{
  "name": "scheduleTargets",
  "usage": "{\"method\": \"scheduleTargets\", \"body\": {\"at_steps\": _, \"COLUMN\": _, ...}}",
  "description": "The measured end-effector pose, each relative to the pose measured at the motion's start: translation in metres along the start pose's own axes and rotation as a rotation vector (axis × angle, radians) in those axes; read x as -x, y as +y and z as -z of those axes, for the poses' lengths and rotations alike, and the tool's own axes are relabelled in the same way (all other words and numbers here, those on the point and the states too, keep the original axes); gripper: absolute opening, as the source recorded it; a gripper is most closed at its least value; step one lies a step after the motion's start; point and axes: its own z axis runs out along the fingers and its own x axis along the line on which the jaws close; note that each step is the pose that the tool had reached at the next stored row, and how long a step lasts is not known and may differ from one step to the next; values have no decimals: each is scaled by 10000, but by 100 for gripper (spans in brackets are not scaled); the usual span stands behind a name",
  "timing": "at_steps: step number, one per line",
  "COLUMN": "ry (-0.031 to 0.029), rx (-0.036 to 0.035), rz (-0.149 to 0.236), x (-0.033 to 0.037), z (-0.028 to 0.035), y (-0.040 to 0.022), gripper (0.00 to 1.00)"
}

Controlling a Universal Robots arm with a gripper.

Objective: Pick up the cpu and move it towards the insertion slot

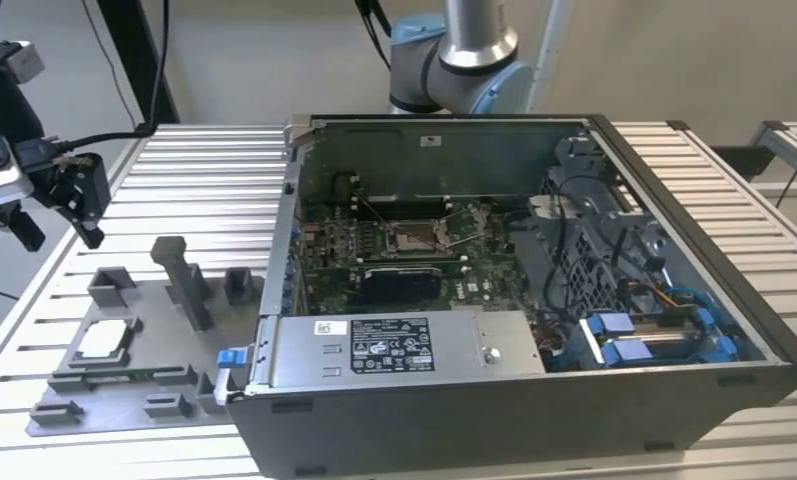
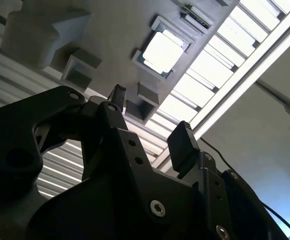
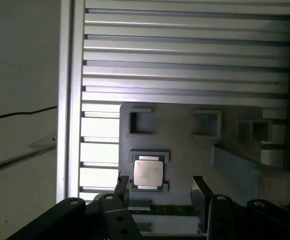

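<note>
The robot's gripper (image 1: pixel 62 240) hangs with its two black fingers (image 1: pixel 94 225) spread wide and nothing between them, above the slatted aluminium table (image 1: pixel 198 170) at the exterior view's left; in the first wrist view the gripper (image 3: pixel 160 179) frames the cpu (image 3: pixel 148 173) between its parted fingers (image 3: pixel 200 192), apart from both; in the second wrist view the gripper (image 2: pixel 151 112) is likewise agape, with the cpu (image 2: pixel 162 51) bright beyond it; in the exterior view the cpu (image 1: pixel 105 340) lies silvery side up, seated in a recess of the grey fixture plate (image 1: pixel 118 400), between 5 and 6 o'clock from the gripper and untouched; a tall grey post (image 1: pixel 185 280) stands on the same plate at about 2 o'clock from the chip; the insertion slot (image 1: pixel 412 237), a metal-framed square with a brownish centre, sits on the green circuit board (image 1: pixel 472 265) inside the open computer case (image 1: pixel 505 420), at about 2 o'clock from the cpu and well apart from it; a silvery power supply (image 1: pixel 398 345) lies in the case at 6 o'clock from the slot; the arm's base (image 1: pixel 458 60) rises behind the case at 12 o'clock.
</note>
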Motion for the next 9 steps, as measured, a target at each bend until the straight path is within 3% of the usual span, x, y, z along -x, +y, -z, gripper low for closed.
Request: {"method": "scheduleTargets", "body": {"at_steps": 9, "ry": -1, "rx": 1, "rz": 0, "x": 0, "z": -31, "y": -1, "gripper": 100}}
